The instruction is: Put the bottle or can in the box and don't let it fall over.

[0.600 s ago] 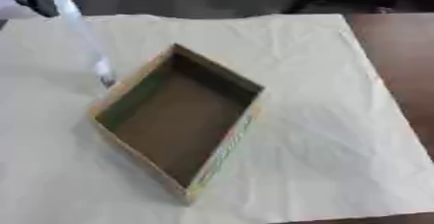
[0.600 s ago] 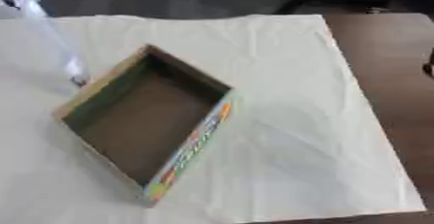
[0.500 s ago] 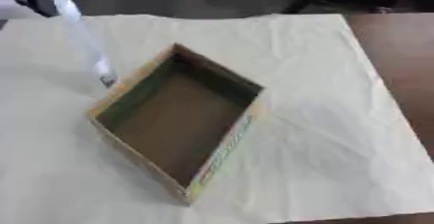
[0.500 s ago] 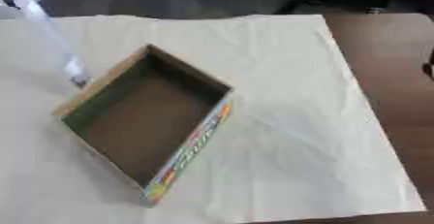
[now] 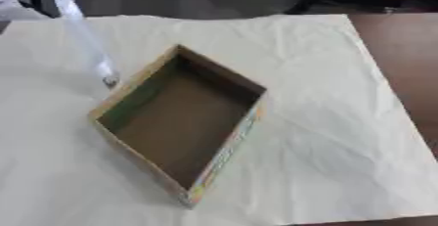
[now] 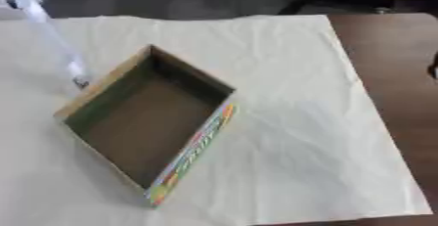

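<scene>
An open cardboard box (image 5: 184,127) lies turned cornerwise on a pale cloth (image 5: 325,122) covering a brown table (image 5: 410,58); its inside holds nothing, and its near side wall bears colourful print. A white strap (image 5: 81,34) hangs just beside its left corner. Neither hand of the robot shows in either view, so their fingers cannot be told. No bottle or can is visible.

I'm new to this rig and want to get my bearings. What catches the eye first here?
An open cardboard box sits askew and empty at the middle of a cream cloth that covers most of a brown table. A thin pale strip slants down toward the box's left corner. No bottle, can or hand shows.
</scene>
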Robot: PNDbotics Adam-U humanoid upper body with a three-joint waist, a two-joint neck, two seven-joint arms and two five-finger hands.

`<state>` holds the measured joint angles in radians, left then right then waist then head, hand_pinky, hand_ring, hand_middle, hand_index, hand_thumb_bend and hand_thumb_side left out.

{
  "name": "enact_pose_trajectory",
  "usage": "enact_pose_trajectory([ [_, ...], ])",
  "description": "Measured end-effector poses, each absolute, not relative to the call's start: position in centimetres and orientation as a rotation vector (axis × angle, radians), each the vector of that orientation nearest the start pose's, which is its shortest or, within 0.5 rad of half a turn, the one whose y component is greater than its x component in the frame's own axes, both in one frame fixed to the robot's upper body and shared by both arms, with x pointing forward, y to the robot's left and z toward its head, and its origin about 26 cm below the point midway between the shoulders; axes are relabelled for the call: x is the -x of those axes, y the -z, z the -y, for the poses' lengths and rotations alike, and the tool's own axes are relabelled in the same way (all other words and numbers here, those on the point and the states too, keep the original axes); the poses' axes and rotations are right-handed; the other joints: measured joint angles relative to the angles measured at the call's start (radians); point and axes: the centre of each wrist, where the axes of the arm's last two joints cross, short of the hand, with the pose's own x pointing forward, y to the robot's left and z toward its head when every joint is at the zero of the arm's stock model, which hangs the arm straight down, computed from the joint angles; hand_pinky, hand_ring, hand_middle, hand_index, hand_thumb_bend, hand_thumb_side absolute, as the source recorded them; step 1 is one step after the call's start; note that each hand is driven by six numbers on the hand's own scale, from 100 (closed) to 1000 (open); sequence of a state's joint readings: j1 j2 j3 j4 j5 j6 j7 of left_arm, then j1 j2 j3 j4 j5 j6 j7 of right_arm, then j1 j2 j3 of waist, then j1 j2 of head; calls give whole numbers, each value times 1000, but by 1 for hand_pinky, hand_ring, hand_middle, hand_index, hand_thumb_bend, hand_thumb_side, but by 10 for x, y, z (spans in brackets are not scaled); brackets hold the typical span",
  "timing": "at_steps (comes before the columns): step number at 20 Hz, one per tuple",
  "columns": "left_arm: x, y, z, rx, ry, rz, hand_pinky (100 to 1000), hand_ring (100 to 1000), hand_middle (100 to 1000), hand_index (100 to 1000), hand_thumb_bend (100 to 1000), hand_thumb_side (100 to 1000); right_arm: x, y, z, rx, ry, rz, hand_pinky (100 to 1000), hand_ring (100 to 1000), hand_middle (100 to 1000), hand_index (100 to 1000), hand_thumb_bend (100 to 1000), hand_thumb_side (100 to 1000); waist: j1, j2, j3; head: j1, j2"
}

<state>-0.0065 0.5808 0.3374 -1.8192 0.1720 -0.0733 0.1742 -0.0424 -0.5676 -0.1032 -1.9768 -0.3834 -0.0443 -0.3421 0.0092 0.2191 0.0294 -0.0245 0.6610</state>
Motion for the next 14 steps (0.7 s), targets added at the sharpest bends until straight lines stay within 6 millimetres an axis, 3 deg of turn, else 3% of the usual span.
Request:
enact_pose_trajectory([
  [1,-259,-157,-429,-665,42,1977,1000,1000,1000,853,724,636,-267,-166,344,284,93,2082,953,1000,1000,819,100,484,0,0,-1,0,0],
  [2,-261,-155,-432,-664,46,1958,1000,1000,1000,854,736,635,-267,-166,344,284,93,2082,953,1000,1000,819,100,484,0,0,-2,0,-1],
  [3,-261,-153,-436,-661,47,1941,1000,1000,1000,867,893,633,-267,-166,344,284,93,2081,953,1000,1000,819,100,483,0,0,-2,1,-3],
  [5,-264,-149,-444,-653,51,1913,1000,1000,1000,876,1000,626,-267,-166,344,284,92,2081,953,1000,1000,819,100,483,0,0,-3,1,-3],
  [14,-273,-143,-455,-605,174,1847,1000,1000,1000,871,1000,595,-267,-166,343,276,83,2078,953,1000,1000,818,100,474,-1,0,-4,3,-4],
])
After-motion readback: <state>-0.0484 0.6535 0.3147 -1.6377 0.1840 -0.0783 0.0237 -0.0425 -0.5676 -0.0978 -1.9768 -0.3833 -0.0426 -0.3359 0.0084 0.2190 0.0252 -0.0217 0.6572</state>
